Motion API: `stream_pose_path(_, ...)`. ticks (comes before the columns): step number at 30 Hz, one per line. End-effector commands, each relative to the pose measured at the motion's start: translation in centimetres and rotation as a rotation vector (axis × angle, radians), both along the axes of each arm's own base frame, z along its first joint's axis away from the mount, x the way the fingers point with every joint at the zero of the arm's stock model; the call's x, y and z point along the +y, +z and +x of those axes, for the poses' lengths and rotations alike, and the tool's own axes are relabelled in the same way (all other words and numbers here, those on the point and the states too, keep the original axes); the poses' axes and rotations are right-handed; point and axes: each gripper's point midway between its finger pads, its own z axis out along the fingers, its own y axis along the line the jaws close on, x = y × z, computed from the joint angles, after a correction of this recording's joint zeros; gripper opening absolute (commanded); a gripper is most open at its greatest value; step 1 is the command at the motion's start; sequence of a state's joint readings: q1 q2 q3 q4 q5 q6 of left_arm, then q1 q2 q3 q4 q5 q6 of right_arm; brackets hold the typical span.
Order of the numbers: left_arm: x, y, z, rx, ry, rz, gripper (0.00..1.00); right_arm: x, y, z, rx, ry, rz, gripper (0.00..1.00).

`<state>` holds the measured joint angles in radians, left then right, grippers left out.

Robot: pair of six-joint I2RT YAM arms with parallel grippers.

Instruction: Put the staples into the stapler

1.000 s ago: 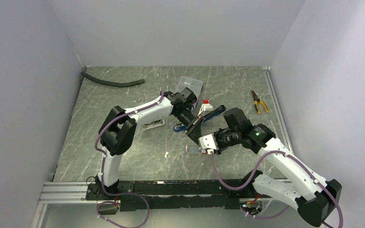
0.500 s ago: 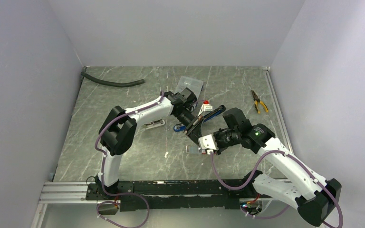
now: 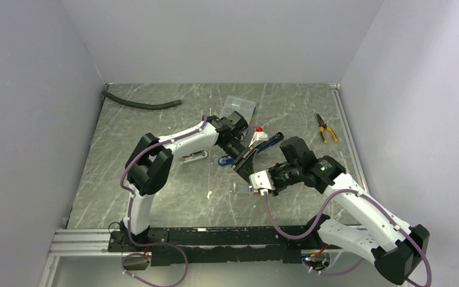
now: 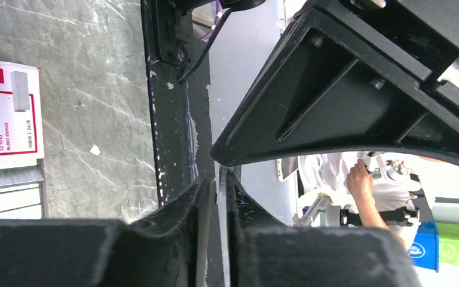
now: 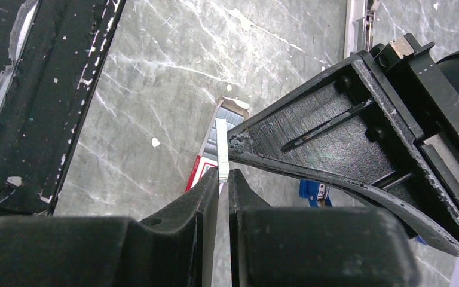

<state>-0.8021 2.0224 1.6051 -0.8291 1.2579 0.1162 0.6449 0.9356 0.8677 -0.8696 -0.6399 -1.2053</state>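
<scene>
Plainly, the right fingers (image 5: 194, 206) are clenched on a thin strip of staples (image 5: 222, 149), holding it off the table (image 5: 155, 89) near the middle. The left fingers (image 4: 185, 206) stand a sliver apart just beside that strip; whether they grasp it cannot be told. A white box (image 4: 9, 107) lies flat on the table.

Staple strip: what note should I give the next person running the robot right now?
Right gripper: shut on the thin silvery metal staple strip.
Left gripper: fingers almost together at that strip; grip unclear.
White cardboard box with red frame and grey tray of staples lie on the grey-green marble table.
Done: one strip out. Left: load it into the stapler, which I cannot pick out.
</scene>
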Motion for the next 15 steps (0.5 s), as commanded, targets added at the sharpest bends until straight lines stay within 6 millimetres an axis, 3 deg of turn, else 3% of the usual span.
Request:
stream_pose_path(1, -0.5, 1.3, 0.1, -0.043, -0.021, -0.059, 0.25, 0.3, 1.1, -0.2, -0.024, 0.019, 0.028, 0.14)
stream_pose_path(10, -0.1, 1.2, 0.6, -0.114, 0.003, -0.042, 0.46, 0.5, 0.6, -1.2, 0.044, 0.028, 0.046, 0.13)
stream_pose_path(15, 1.1, 1.6, 3.9, -0.222, 0.12, -0.044, 0.58, 0.6, 0.4, -1.8, 0.126, 0.0, 0.083, 0.12)
